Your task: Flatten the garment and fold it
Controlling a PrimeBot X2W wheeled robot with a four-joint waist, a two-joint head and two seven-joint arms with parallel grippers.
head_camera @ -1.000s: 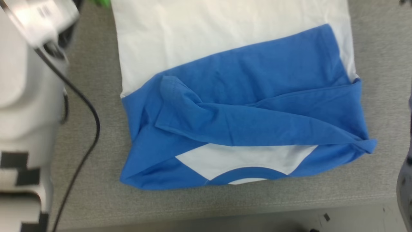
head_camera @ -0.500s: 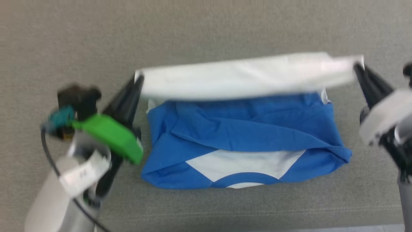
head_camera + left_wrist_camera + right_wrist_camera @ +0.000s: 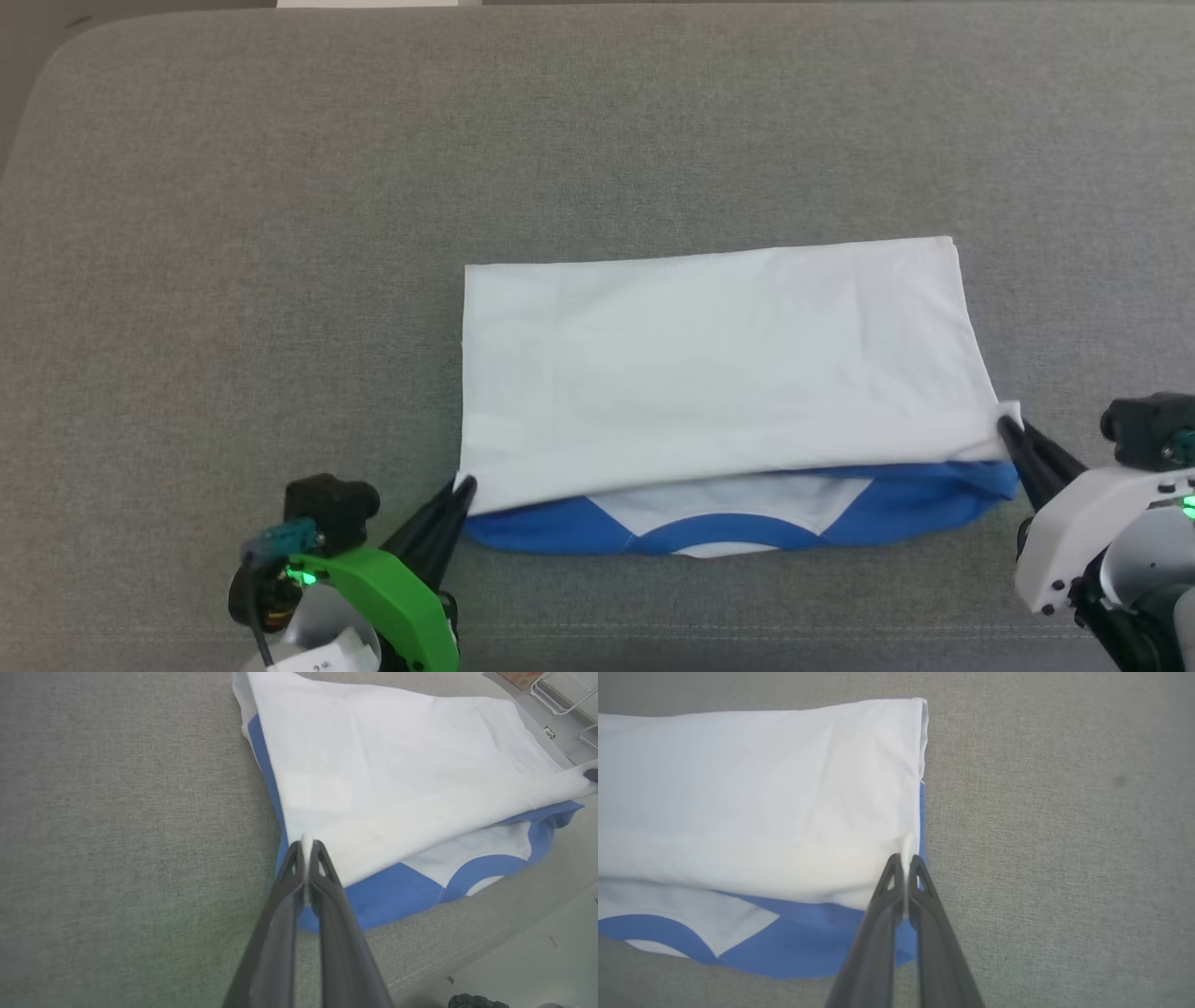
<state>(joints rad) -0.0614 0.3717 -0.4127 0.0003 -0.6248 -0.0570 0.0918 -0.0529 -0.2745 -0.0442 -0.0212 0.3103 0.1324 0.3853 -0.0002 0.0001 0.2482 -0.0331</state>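
The grey fabric surface [image 3: 233, 233] is carrying the folded garment [image 3: 719, 364] near its front edge. The left gripper [image 3: 464, 487] and right gripper [image 3: 1006, 425] are pinching its white corners.

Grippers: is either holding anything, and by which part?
Both hold the garment: left gripper pinches its white layer's left corner, right gripper the right corner.

we see left gripper [image 3: 307, 845] pinched on white corner of garment [image 3: 402, 770] | white layer folded over blue collar end | grey fabric surface [image 3: 117, 835] underneath
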